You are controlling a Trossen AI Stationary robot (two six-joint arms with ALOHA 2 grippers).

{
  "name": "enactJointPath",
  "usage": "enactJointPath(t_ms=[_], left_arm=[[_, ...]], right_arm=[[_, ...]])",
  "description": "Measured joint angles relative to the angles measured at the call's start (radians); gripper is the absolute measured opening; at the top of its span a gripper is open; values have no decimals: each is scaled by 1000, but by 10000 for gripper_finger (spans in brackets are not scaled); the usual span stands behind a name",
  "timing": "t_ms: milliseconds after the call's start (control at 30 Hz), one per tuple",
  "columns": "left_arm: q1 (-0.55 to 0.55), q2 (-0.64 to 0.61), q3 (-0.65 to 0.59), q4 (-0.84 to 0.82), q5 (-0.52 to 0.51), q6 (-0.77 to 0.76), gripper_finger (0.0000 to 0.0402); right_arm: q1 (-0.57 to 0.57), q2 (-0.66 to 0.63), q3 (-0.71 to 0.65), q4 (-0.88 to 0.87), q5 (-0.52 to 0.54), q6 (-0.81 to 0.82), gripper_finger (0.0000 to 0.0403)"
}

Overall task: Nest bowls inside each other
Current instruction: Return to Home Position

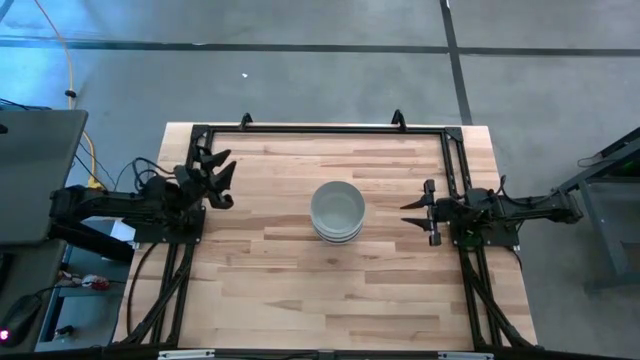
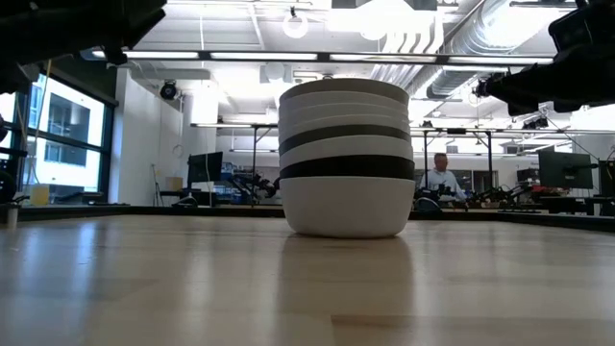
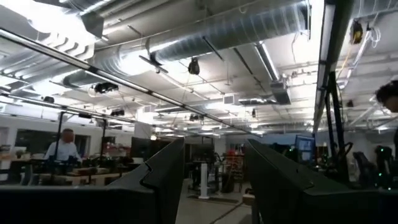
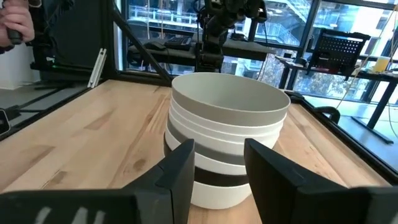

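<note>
Bowls [image 1: 337, 210]: all nested in one stack, mid tabletop [image 1: 270, 270], between the two pincers.

L side: left pincer [image 1: 215, 180] sits over the tabletop's left edge, fingers spread w/ a clear gap, pinching nothing. Its wrist view shows only the room past the fingers [image 3: 165, 171], no tabletop. The stack is off to this pincer's right, well apart.

Centre: the stack stands upright, mouths up, long axis vertical, no lean seen in the low view. Bottom bowl white, then a black band, white, a grey band, more white rims; top rim looks grey.

R side: right pincer [image 1: 428, 212] hangs near the tabletop's right edge, tips aimed at the stack, fingers [image 4: 180, 168] spread, pinching nothing. The stack is straight ahead of this pincer, near but not touching. A person [image 2: 442, 176] sits in the room behind.
</note>
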Motion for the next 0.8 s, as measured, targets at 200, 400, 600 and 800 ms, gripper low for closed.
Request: enactJointPath(t_ms=[200, 400, 600, 800], left_arm=[[0, 0, 0, -65, 73, -8, 159], [0, 0, 0, -284, 103, -59, 159], [0, 0, 0, -434, 200, -117, 159], [0, -1, 1, -553, 247, -179, 159]], right_arm=[[0, 0, 0, 0, 2, -4, 133], [0, 0, 0, 0, 2, -5, 133], [0, 0, 0, 0, -3, -8, 133], [0, 0, 0, 0, -6, -50, 133]])
